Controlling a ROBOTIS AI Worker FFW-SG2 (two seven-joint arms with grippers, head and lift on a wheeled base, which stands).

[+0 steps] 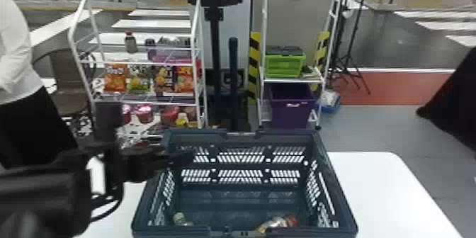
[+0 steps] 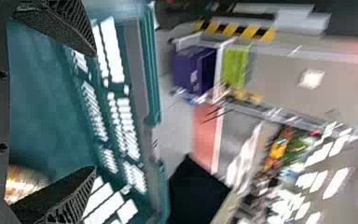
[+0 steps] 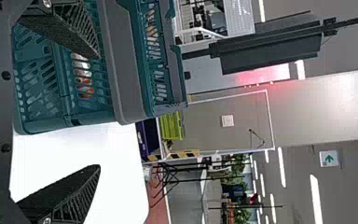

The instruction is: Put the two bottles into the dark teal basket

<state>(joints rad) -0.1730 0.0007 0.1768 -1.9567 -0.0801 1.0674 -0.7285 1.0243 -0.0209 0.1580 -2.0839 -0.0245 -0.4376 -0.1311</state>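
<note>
In the head view my left arm (image 1: 42, 198) is blurred and cut off by the left edge, and my left fingers (image 1: 179, 159) smear into the basket (image 1: 336, 191). The bottom edge crops the basket and the tabletop (image 1: 386, 184); the near rim hides part of the pale-capped bottle (image 1: 180, 218) and of the red-ended bottle (image 1: 283, 221). In my left wrist view, the room beyond is streaked with blur.

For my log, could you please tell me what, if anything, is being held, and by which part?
Nothing is held: the left gripper and the right gripper both stand open and empty.
</note>
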